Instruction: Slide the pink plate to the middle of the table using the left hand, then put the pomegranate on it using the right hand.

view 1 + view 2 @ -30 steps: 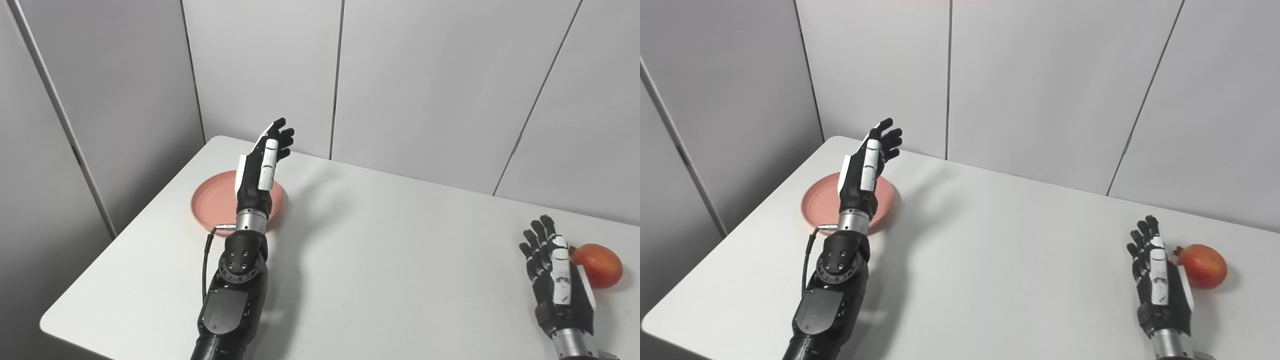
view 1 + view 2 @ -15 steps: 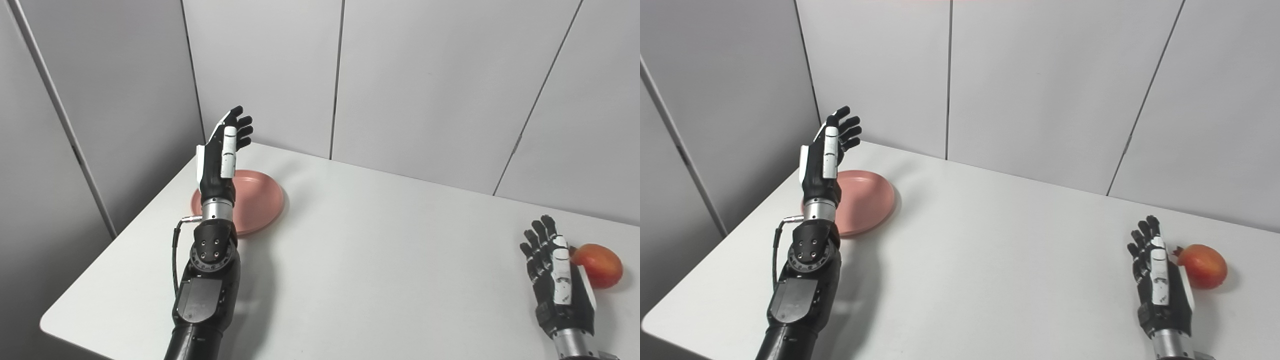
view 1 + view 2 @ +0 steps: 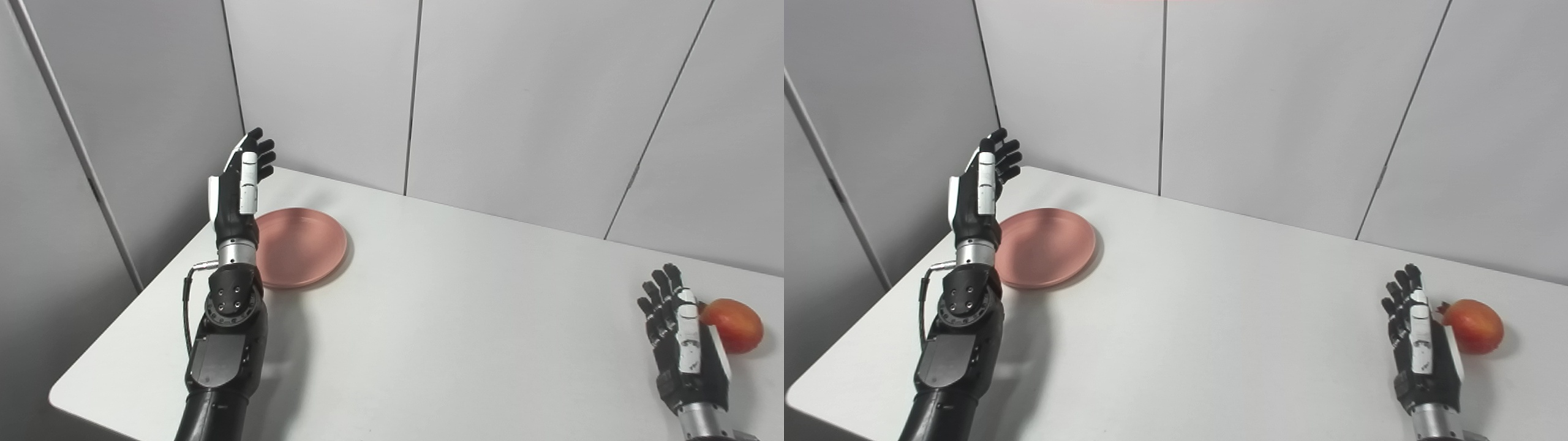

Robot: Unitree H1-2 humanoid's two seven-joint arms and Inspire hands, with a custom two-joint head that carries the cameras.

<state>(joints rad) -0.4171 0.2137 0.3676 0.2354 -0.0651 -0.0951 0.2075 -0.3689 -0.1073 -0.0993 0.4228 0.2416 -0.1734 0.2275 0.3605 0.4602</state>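
Two robot hands are over a white counter [image 3: 429,318] with grey wall panels [image 3: 520,104] behind it. The left hand [image 3: 236,190] is held up in the air at the far left side, just left of the pink plate [image 3: 300,245]. Its fingers [image 3: 260,150] point up and are spread a little, and they hold nothing. It does not touch the plate. The pink plate lies flat on the counter near the far left corner, well away from the middle. The right hand [image 3: 683,337] is low at the near right side of the counter, with its fingers [image 3: 658,294] pointing away and a little apart, holding nothing. The red pomegranate [image 3: 733,324] sits on the counter just to the right of that hand. From here I cannot tell if the hand touches it. The plate and the pomegranate are far apart.
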